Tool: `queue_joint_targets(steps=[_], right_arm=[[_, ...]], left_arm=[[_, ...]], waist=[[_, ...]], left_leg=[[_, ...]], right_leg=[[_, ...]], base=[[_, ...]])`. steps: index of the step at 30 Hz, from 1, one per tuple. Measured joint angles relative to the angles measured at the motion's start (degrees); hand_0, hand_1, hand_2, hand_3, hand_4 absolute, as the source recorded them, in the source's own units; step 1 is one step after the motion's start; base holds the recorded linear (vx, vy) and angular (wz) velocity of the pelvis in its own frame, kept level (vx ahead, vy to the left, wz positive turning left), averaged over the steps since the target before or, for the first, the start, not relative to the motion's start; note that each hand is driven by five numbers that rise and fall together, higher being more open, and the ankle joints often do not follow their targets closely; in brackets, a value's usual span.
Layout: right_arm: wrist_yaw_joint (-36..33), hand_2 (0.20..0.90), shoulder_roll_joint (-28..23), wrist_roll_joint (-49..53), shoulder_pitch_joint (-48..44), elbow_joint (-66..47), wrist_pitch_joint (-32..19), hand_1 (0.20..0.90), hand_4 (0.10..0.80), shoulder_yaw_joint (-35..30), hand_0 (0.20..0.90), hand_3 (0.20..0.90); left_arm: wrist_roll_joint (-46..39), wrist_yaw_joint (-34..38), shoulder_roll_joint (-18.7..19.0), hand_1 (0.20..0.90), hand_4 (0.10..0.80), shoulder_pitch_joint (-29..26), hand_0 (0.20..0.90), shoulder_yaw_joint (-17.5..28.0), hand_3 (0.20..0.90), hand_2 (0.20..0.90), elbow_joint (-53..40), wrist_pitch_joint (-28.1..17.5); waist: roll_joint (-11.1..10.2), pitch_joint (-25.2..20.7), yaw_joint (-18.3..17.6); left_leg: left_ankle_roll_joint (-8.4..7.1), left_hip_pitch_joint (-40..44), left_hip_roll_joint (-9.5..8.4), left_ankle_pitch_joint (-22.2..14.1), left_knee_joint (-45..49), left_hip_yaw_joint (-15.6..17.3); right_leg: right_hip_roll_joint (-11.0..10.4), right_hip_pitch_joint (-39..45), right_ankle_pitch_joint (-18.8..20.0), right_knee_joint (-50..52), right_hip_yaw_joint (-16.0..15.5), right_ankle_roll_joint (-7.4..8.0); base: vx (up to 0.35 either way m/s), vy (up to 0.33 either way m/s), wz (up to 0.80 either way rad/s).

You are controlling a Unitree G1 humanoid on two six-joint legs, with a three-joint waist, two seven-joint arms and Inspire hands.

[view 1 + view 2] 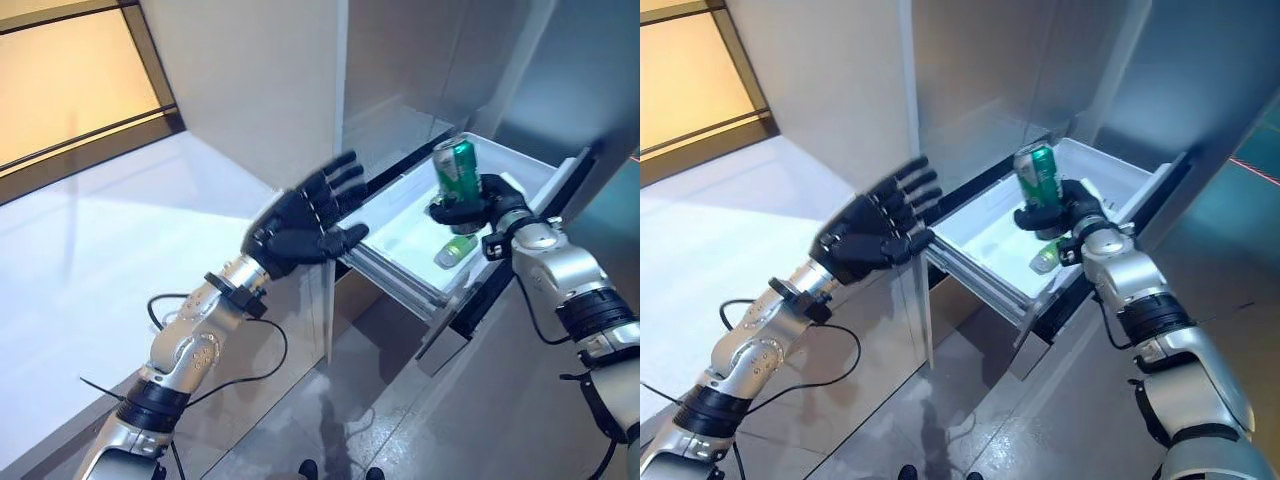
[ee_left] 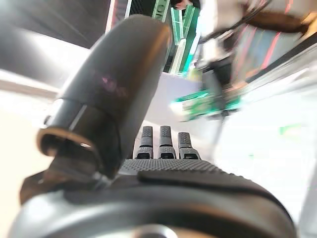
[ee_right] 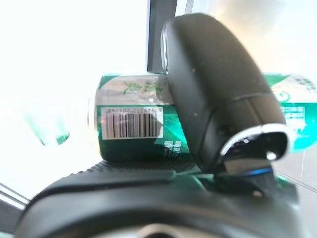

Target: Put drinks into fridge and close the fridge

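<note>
A green drink can (image 1: pixel 457 172) stands upright in my right hand (image 1: pixel 478 208), whose fingers and thumb curl round its lower half, above the white pulled-out fridge drawer (image 1: pixel 398 232). The right wrist view shows the same can (image 3: pixel 130 133) clamped under the thumb. A green bottle (image 1: pixel 456 250) lies on its side inside the drawer, just below that hand. My left hand (image 1: pixel 300 225) is open, fingers spread, at the drawer's left front corner, with the thumb near the rim; it holds nothing.
The drawer's dark front panel (image 1: pixel 505 285) juts out to the right under my right arm. Grey fridge walls (image 1: pixel 250 90) rise behind and left of the drawer. A white counter (image 1: pixel 90 230) lies at left.
</note>
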Motion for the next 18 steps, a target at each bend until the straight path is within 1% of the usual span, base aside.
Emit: queue_joint_targets(steps=[1, 2, 4, 6, 7, 8, 10, 13, 15, 17, 18], right_arm=[[-0.1, 0.3, -0.3, -0.2, -0.7, 1.5, 0.0, 0.3, 0.1, 0.0, 0.3, 0.2], [-0.1, 0.3, -0.4, -0.3, -1.7, 3.4, -0.1, 0.3, 0.1, 0.1, 0.3, 0.2], [-0.2, 0.3, -1.3, -0.3, -4.7, 7.7, -0.3, 0.3, 0.1, 0.1, 0.3, 0.2], [-0.1, 0.3, -3.7, -0.3, -8.2, 11.3, -1.6, 0.3, 0.1, 0.7, 0.3, 0.2], [-0.1, 0.3, -4.5, -0.3, -10.6, 13.5, -1.9, 0.3, 0.1, 1.0, 0.3, 0.2], [0.0, 0.3, -5.5, -0.3, -12.1, 15.5, -2.5, 0.3, 0.1, 1.9, 0.3, 0.2], [0.3, 0.3, -6.9, -0.3, -13.8, 18.8, -2.8, 0.3, 0.1, 3.1, 0.3, 0.2], [1.9, 0.3, -6.8, -0.4, -14.0, 21.2, -2.9, 0.3, 0.1, 3.2, 0.3, 0.2], [4.4, 0.3, -6.4, -1.5, -14.1, 22.2, -2.9, 0.3, 0.1, 3.2, 0.3, 0.2], [5.9, 0.3, -5.6, -3.3, -14.1, 23.4, -2.8, 0.3, 0.1, 3.3, 0.3, 0.2], [7.1, 0.3, -4.9, -4.6, -14.1, 24.6, -2.3, 0.3, 0.1, 3.3, 0.3, 0.2]], left_arm=[[0.0, -1.1, 0.1, 0.9, 0.8, 1.3, 0.9, -1.6, 0.9, 0.9, 0.4, 2.4], [0.0, -2.2, 0.1, 0.9, 0.8, 2.7, 0.9, -3.5, 0.9, 0.9, 1.0, 4.3], [0.1, -4.8, 1.2, 0.9, 0.8, 5.6, 0.9, -8.7, 0.9, 0.9, 2.4, 8.3], [0.5, -7.5, 3.3, 0.9, 0.8, 7.2, 0.9, -13.5, 0.9, 0.9, 4.3, 10.3], [1.6, -8.0, 4.2, 0.9, 0.8, 8.0, 0.9, -14.8, 0.9, 0.9, 5.0, 11.1], [3.1, -8.6, 4.9, 0.9, 0.8, 8.8, 0.9, -15.9, 0.9, 0.9, 6.2, 11.1], [5.7, -9.1, 5.7, 0.9, 0.8, 10.8, 0.9, -16.5, 0.9, 0.9, 9.1, 11.1], [11.7, -9.5, 6.3, 0.9, 0.8, 11.7, 0.9, -17.5, 0.9, 0.9, 13.9, 8.6], [15.0, -9.6, 5.6, 0.9, 0.8, 11.5, 0.9, -18.0, 0.9, 0.9, 18.8, 5.2], [16.7, -8.5, 4.1, 0.9, 0.8, 10.7, 0.9, -18.0, 0.9, 0.9, 24.9, 2.4], [17.7, -6.2, 3.6, 0.9, 0.8, 10.0, 0.9, -18.1, 0.9, 0.9, 28.4, 1.6]], waist=[[0.1, 0.2, 0.4], [0.3, 0.6, 0.6], [0.7, 1.7, 0.9], [1.1, 2.9, 2.1], [1.5, 4.3, 2.2], [1.8, 4.8, 2.8], [2.4, 5.9, 4.0], [2.7, 8.4, 5.2], [2.7, 10.0, 5.2], [2.6, 11.1, 5.5], [2.4, 12.2, 5.7]], left_leg=[[0.02, 0.0, -0.1, 0.1, 0.0, -0.4], [0.03, -0.2, -0.25, 0.2, 0.0, -1.1], [-0.05, -1.8, -0.46, 0.9, 0.1, -2.7], [-0.36, -5.5, -0.5, 2.0, 0.3, -3.8], [-0.49, -6.9, -0.54, 2.3, 0.7, -4.1], [-0.59, -8.3, -0.55, 2.5, 1.0, -4.7], [-0.8, -9.8, -0.51, 2.8, 1.1, -5.4], [-0.9, -10.5, -0.53, 2.9, 1.3, -5.9], [-0.9, -11.2, -0.61, 2.9, 1.7, -6.3], [-0.95, -12.1, -0.65, 2.9, 1.9, -6.3], [-1.0, -12.4, -0.64, 3.0, 1.9, -6.4]], right_leg=[[-0.1, 0.1, -0.2, 0.0, -0.3, -0.01], [-0.1, 0.3, -0.3, 0.0, -1.4, 0.08], [-0.4, -0.7, -0.3, 0.0, -2.6, 0.05], [-0.3, -3.9, 0.3, 0.0, -3.6, -0.32], [-0.3, -4.8, 0.7, 0.0, -4.2, -0.44], [-0.3, -5.9, 0.8, 0.0, -4.7, -0.52], [-0.1, -7.1, 0.9, 0.0, -4.9, -0.62], [0.0, -7.4, 0.8, 0.0, -4.7, -0.54], [-0.1, -7.8, 0.8, 0.0, -4.7, -0.54], [-0.1, -8.5, 0.9, 0.0, -4.8, -0.56], [-0.1, -8.7, 0.9, 0.0, -4.9, -0.58]], base=[[-0.076, -0.014, 0.25], [-0.184, -0.034, 0.34], [-0.293, -0.048, 0.41], [-0.263, -0.043, 0.32], [-0.202, -0.041, 0.3], [-0.143, -0.038, 0.25], [-0.073, -0.039, 0.24], [-0.045, -0.044, 0.15], [-0.064, -0.02, 0.11], [-0.088, -0.008, 0.05], [-0.098, -0.004, 0.01]])
